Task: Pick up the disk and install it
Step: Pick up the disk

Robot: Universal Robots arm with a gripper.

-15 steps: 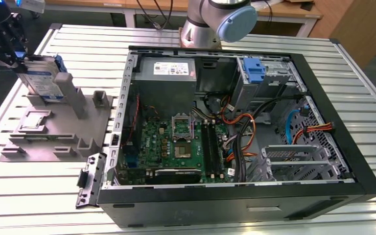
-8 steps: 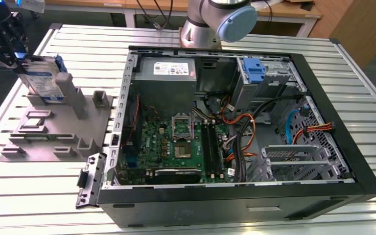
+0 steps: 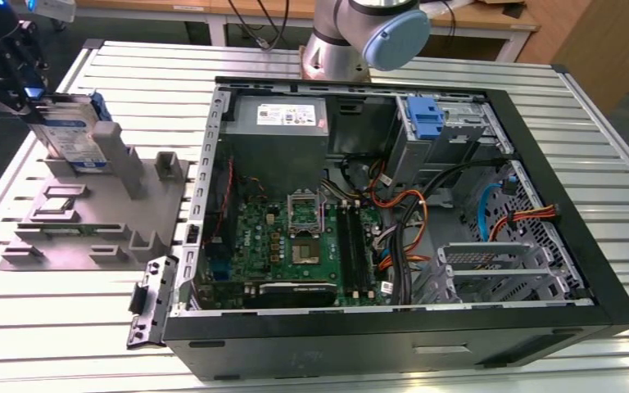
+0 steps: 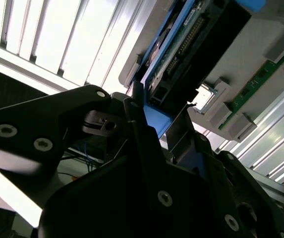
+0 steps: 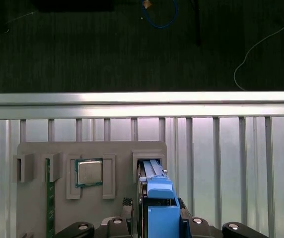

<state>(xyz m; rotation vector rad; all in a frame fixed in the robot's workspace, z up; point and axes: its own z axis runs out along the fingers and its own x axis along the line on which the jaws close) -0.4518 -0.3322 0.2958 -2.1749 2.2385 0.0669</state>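
— At ten o'clock in the exterior view, what was your gripper (image 3: pixel 30 102) doing?

— It was part open around the disk (image 3: pixel 72 137), operator. Your black fingers (image 4: pixel 134 111) stood on both sides of the blue carrier bracket, not yet pinching it, as both wrist views showed. The disk stood on edge, slightly tilted, at the upright holder of the grey fixture tray (image 3: pixel 85 237), with its white and blue label turned toward the camera.

— And where did that leave the disk against the computer?

— Outside it. The open computer case (image 3: pixel 609 303) lay on its side on the slatted table (image 3: pixel 604 106), filling the middle of the exterior view and reaching toward three o'clock. The tray lay just beside the case, at nine o'clock. Inside the case, the green motherboard (image 3: pixel 292 237) sat toward six o'clock, and a blue latch piece (image 3: pixel 426 123) stood on a grey metal cage at one o'clock. Your arm's base (image 3: pixel 369 33) rose at twelve o'clock, behind the case.

— Was anything else on the tray?

— A processor chip (image 5: pixel 88 172) sat in a square recess and a green memory stick (image 5: pixel 47 198) in a narrow slot, both near the disk, as the first wrist view showed.
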